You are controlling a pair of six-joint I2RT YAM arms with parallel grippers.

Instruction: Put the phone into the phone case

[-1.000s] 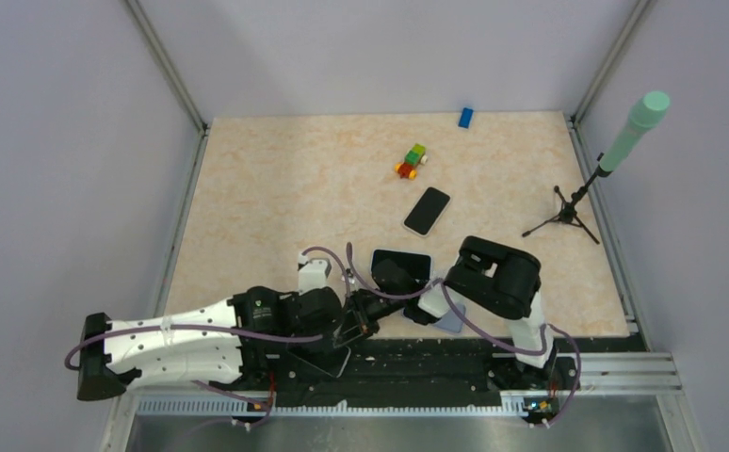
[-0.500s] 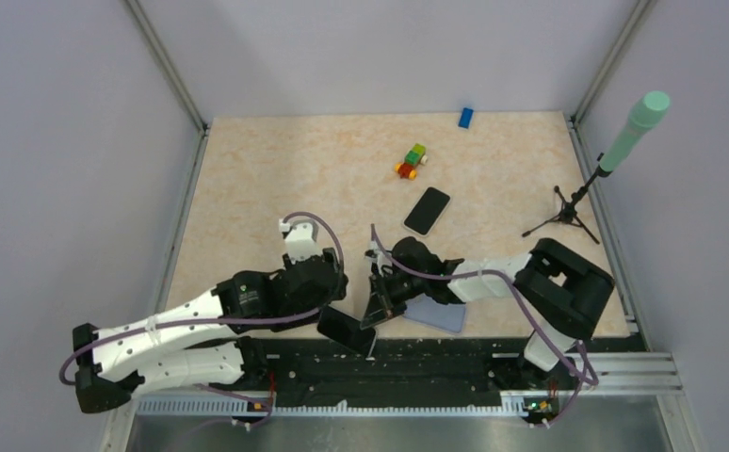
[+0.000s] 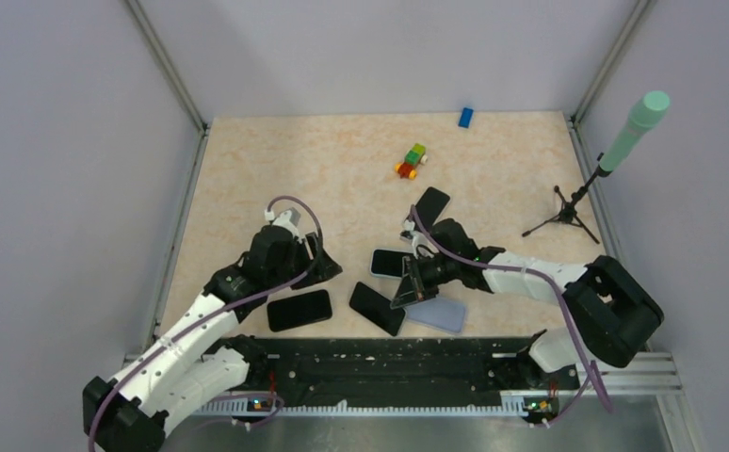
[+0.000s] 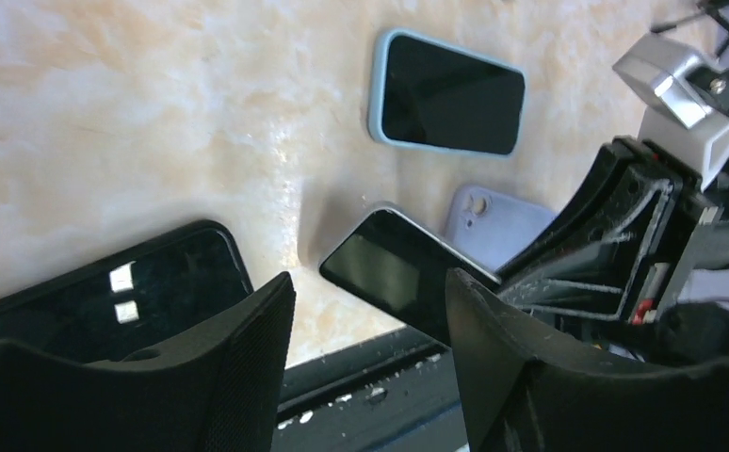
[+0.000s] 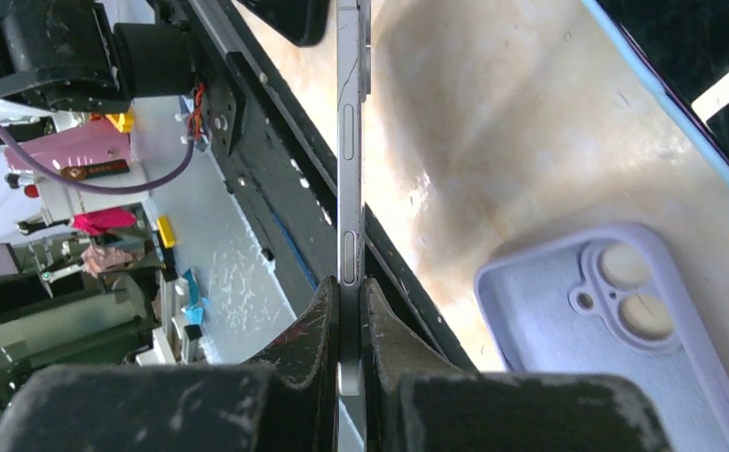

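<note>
While right jaws are clamping the slim black phone (image 5: 349,141) edge-on, left jaws gaping empty:
I'm aiming to level it flat over the lilac phone case (image 5: 568,363) beside it.

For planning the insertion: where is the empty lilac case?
Top view: the lilac case lies at the near table edge, just right of the phone the right gripper holds.

Right pincer (image 3: 406,287) is on the edge of the phone (image 3: 377,308), with the lilac case (image 3: 438,313) just beside it, both near the front of the desk (image 3: 248,179). Left pincer (image 3: 328,271) is near a second black phone (image 3: 299,310) (lying flat, not touching). Cased phone (image 3: 389,263) sits between the arms. Third black phone (image 3: 429,205) is further back. Toy blocks (image 3: 412,161), blue block (image 3: 465,117) and mic tripod (image 3: 568,215) are at the rear.
</note>
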